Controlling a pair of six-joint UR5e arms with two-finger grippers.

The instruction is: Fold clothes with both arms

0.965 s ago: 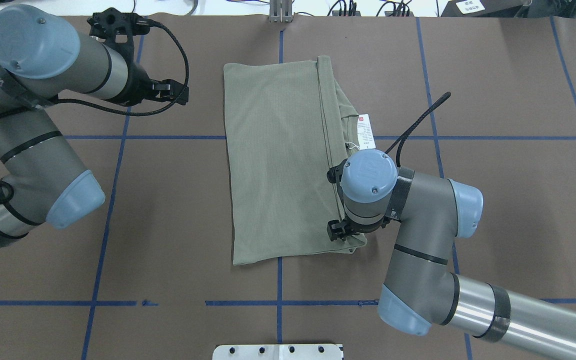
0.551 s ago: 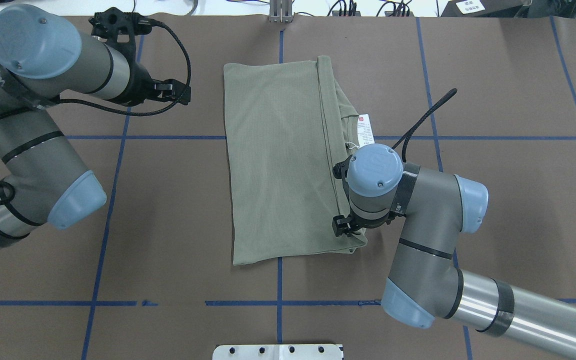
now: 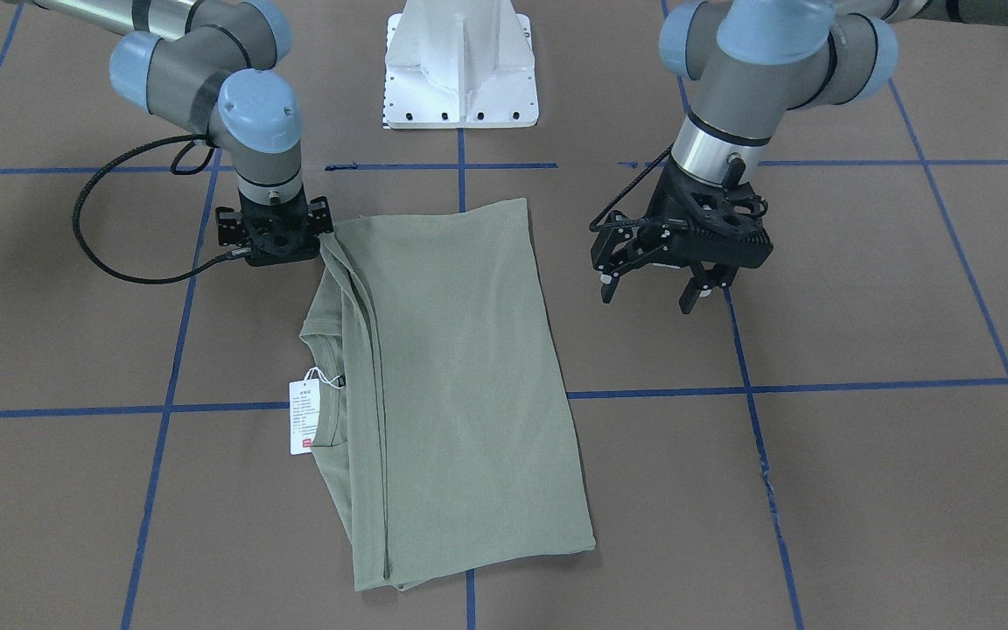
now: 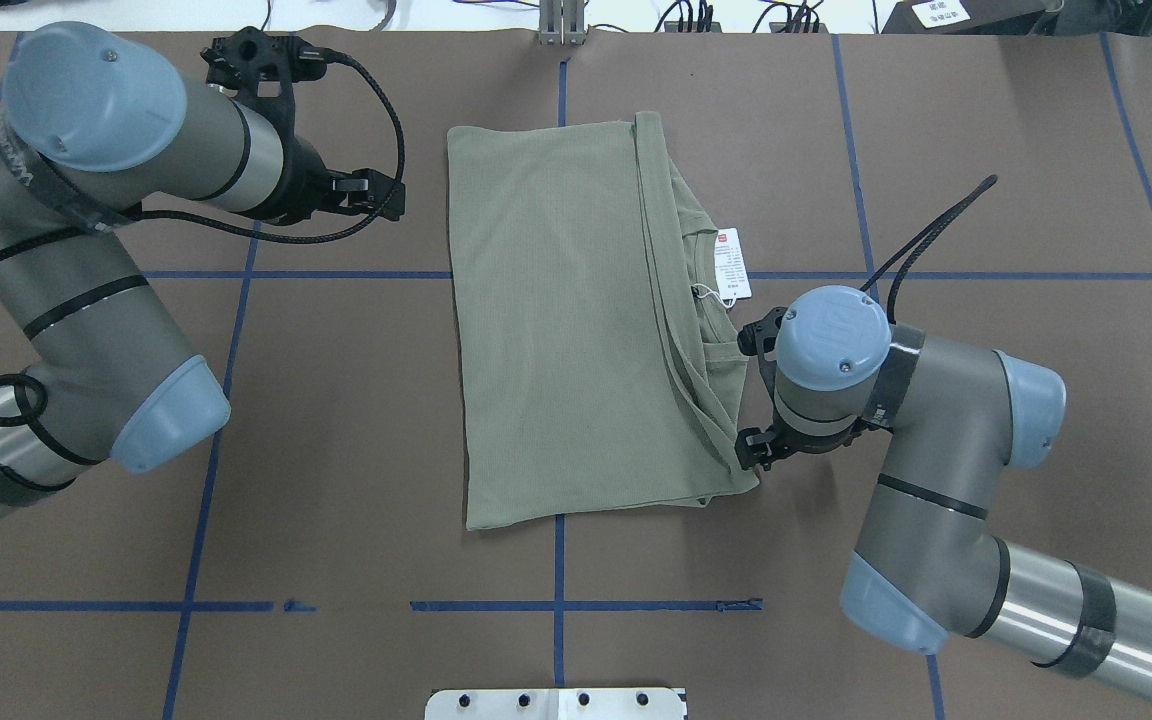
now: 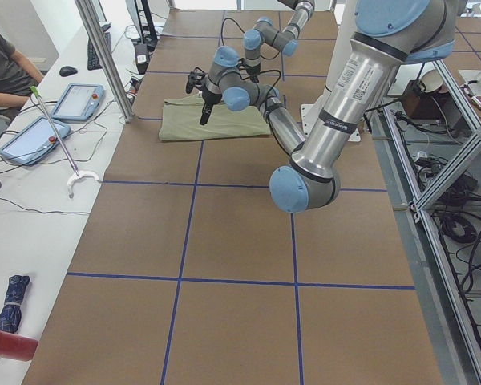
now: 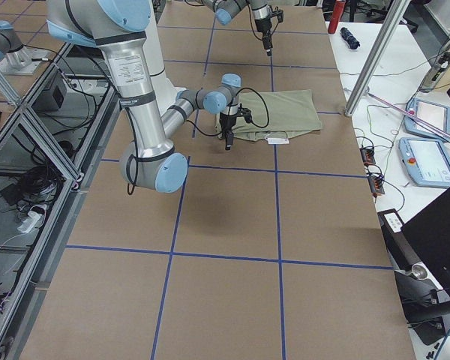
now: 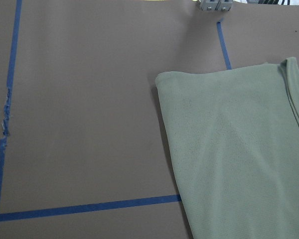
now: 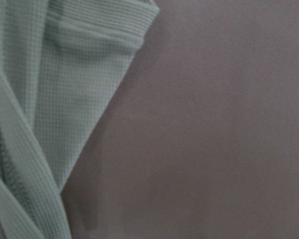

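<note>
Seen from overhead, the left gripper [image 3: 648, 296] hangs above bare table [image 4: 336, 400] at about 10 o'clock from the garment. Its two fingers are spread wide and hold nothing, and it is well clear of the cloth.

In the middle lies the shirt [image 4: 556, 320]. It is already folded lengthwise into a tall, narrow rectangle and lies flat across the blue tape lines [image 4: 336, 274]. The side at 9 o'clock is a clean straight fold. Along the 3 o'clock side the layers are stacked unevenly, with the neckline showing and the white hang tag [image 4: 733, 263] sticking out onto the table.

At about 4 o'clock, the right gripper [image 3: 272, 234] points straight down at the near corner of that layered edge, touching or just beside it. Its own camera shows only cloth edge and table. The gripper is open and does not pinch the fabric.

As a judgement, the lengthwise folds look done. What appears left is to neaten the loose 3 o'clock edge, then fold the length across, which probably needs both arms on the cloth.
</note>
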